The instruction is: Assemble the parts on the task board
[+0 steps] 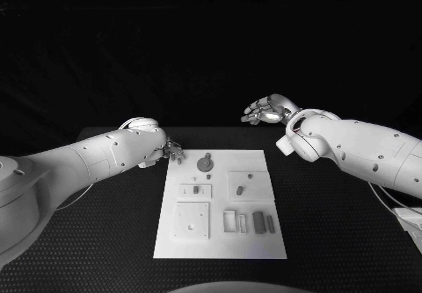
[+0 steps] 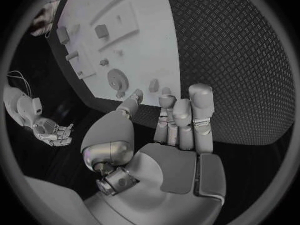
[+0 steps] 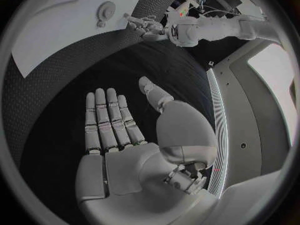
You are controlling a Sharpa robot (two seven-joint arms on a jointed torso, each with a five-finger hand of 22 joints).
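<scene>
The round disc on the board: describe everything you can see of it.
The round disc is a small grey part lying flat on the white board, near its far edge on the robot's left side. It looks like matte plastic with a small raised hub at its centre. A small grey piece sits just beyond it. The left hand is down close by, fingers apart, not touching it.

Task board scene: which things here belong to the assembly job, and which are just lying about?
Job: task board; round part; long dark part; left hand; right hand.
Lying about: black table; white object at the table's right edge.
</scene>
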